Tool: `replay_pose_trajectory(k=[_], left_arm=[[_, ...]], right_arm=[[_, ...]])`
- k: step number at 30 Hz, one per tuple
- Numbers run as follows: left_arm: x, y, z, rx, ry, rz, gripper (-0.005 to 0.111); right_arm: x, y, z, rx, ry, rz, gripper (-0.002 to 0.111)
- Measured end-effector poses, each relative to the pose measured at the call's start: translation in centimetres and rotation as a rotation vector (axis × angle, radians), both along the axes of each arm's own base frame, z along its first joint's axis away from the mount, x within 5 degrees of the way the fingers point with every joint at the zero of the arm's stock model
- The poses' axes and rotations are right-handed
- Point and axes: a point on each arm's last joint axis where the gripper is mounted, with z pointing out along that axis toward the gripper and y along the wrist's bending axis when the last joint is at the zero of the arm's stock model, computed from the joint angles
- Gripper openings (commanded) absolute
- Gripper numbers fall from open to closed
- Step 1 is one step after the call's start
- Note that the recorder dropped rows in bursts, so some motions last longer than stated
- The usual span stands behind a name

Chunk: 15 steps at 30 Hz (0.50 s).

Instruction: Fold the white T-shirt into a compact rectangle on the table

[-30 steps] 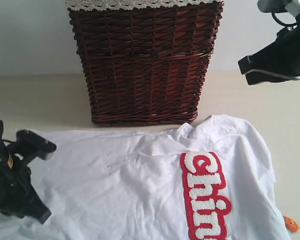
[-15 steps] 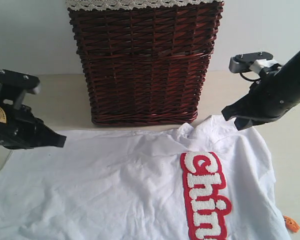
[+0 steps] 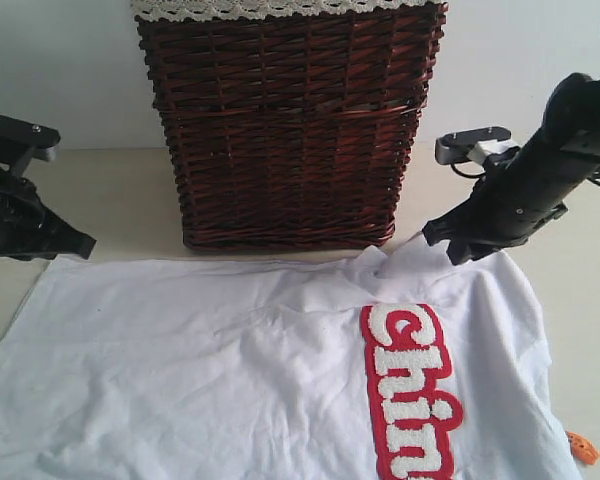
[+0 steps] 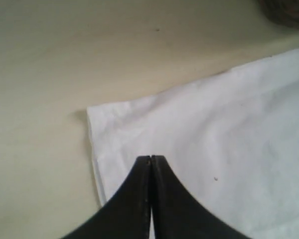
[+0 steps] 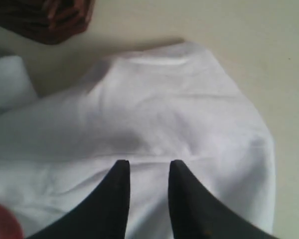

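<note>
Both arms have moved since a second ago. My left gripper [image 3: 83, 243] was low over the near left part of the shirt, and now it sits back by the far left corner. My right gripper [image 3: 446, 241] was high up, and now it has come down to the shirt's far right edge.

The white T-shirt [image 3: 210, 380] lies spread out and wrinkled on the table [image 3: 100, 195], just in front of the brown wicker basket [image 3: 290, 130]. Its red band [image 3: 412, 400] with fuzzy white letters is on the right half.

My left wrist view shows the two jaws pressed tight together over the shirt's corner, with no cloth between them. My right wrist view shows the jaws a little apart with only cloth below them. I cannot tell if they touch it.
</note>
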Motion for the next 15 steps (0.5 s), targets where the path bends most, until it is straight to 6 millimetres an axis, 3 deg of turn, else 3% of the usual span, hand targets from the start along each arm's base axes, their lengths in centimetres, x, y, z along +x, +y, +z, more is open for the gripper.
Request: replay_pose_trajectory(k=[4, 10, 15], left_arm=[[0.9, -0.2, 1.0, 0.0, -0.024, -0.015, 0.0], [1.4, -0.3, 1.8, 0.006, -0.052, -0.037, 0.0], [1.7, -0.4, 2.1, 0.001, -0.083, -0.039, 0.0]], right_arm=[[0.7, -0.1, -2.3, -0.03, 0.046, -0.012, 0.028], [2.0, -0.5, -2.7, -0.074, 0.018, -0.052, 0.028], [3.3, -2.5, -2.9, -0.099, -0.01, -0.151, 0.028]])
